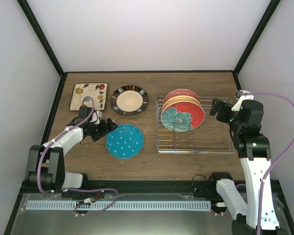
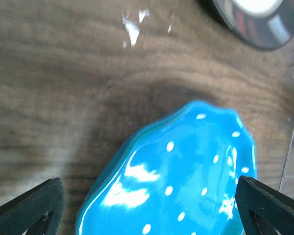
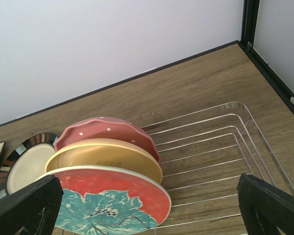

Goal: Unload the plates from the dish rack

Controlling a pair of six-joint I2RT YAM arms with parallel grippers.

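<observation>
1. Nearby, the left claw [image 1: 106, 128] stands released, its two black fingers spread wide with nothing gripped. The teal polka-dot plate [image 1: 124, 141] lies flat on the wooden table [image 1: 186, 166] just under and ahead of it, glossy, with a wavy rim and scattered white dots
2. Further on, the right claw [image 1: 216, 108] is likewise released, fingers wide apart and touching nothing. It hangs over the right end of the dish rack [image 1: 210, 142], a silver wire grid with low sides that spreads below and ahead of it
3. Ahead of the right claw, in the rack's left half and well apart from the fingers, three plates stand on edge, leaning one behind another. The red plate with teal flower [image 1: 183, 119] is in front, the orange-yellow plate [image 3: 103, 155] is close behind it, and the pink-red scalloped plate [image 3: 105, 129] with small pale dots is rearmost
4. Farthest, beyond the left claw and off to its right, the cream plate with dark striped rim [image 1: 130, 100] lies flat on the table. Beyond the claw to its left lies the square cream floral plate [image 1: 89, 95], also outside the rack
</observation>
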